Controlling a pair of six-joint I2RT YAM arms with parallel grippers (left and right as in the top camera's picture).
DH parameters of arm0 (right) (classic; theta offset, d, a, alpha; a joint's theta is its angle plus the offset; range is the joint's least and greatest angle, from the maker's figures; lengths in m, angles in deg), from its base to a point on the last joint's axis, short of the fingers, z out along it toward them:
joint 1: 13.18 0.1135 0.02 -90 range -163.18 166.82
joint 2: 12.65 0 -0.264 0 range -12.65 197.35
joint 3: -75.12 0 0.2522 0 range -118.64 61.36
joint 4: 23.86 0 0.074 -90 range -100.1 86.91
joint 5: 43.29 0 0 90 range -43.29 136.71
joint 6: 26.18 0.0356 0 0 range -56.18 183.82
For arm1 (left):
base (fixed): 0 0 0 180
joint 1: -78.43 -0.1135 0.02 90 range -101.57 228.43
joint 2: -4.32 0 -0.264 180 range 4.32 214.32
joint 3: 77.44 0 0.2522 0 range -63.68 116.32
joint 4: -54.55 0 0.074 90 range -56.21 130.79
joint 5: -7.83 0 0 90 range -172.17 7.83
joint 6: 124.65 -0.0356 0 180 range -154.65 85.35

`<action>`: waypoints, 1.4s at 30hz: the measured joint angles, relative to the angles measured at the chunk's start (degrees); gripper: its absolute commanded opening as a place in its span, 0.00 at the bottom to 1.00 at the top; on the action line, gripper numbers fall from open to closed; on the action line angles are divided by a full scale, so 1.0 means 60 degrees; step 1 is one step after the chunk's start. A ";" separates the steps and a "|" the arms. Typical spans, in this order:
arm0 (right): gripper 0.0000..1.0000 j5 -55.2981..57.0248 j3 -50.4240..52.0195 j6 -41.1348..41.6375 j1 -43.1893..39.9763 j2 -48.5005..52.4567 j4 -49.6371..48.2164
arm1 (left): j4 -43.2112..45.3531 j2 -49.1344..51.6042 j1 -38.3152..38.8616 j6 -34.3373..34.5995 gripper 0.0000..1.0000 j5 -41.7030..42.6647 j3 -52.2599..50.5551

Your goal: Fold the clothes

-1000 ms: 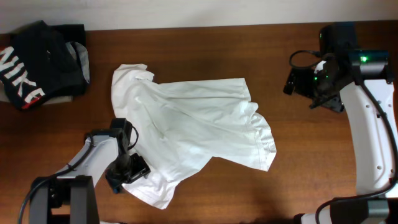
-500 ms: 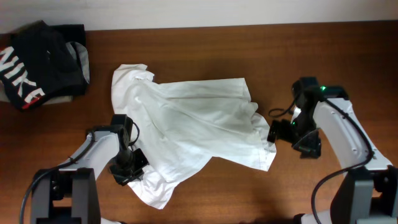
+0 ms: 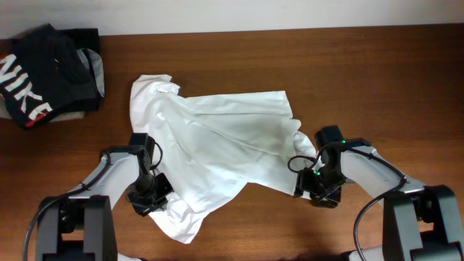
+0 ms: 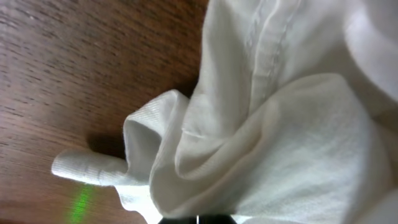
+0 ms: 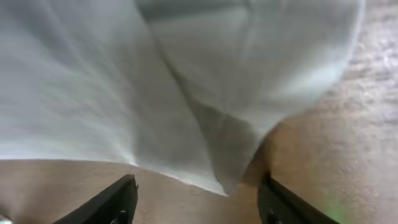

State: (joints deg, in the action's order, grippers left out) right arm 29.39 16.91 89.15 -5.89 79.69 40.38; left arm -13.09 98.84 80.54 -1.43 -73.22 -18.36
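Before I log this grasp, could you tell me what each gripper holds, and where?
The right gripper is open astride the white shirt's lower-right hem, holding nothing. The left gripper holds the white shirt's lower-left edge.

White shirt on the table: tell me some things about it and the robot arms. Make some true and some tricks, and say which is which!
1. The white shirt lies crumpled, not neatly folded. True.
2. The dark Nike clothes sit on top of the white shirt. False: they lie apart from it, in a corner of the table.
3. The right gripper has its fingers wide apart. True.
4. The table is green. False: it is brown wood.
5. The left gripper is far from the shirt. False: it is right at the shirt's edge.
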 measured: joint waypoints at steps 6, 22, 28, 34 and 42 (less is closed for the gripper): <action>0.04 -0.0058 0.0036 0.0033 0.0000 -0.0004 -0.0528 | -0.0029 0.0000 0.0000 -0.0004 0.01 0.0000 0.0004; 0.04 0.0022 -0.4513 0.0036 -0.0295 -0.0007 0.0138 | -0.0288 -0.2091 -0.0007 -0.0401 0.01 -0.1781 0.1854; 0.04 0.0459 -0.5388 0.0040 -0.1217 0.0251 -0.0962 | 0.2157 -0.1876 -0.0007 -0.0401 0.01 -0.1989 0.1985; 0.84 0.0627 -0.5395 0.0069 -0.1191 0.1912 -0.1162 | 0.2998 -0.0426 -0.0007 -0.0397 0.01 -0.2109 0.1985; 0.89 0.0914 -0.5395 -0.0576 -0.1738 0.2014 -0.0364 | 0.3031 -0.0248 -0.0007 -0.0401 0.01 -0.2320 0.1985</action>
State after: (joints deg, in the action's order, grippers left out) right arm 34.88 -15.46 85.69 -16.32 91.77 38.20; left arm 5.09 97.35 80.49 -3.84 -87.15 -6.44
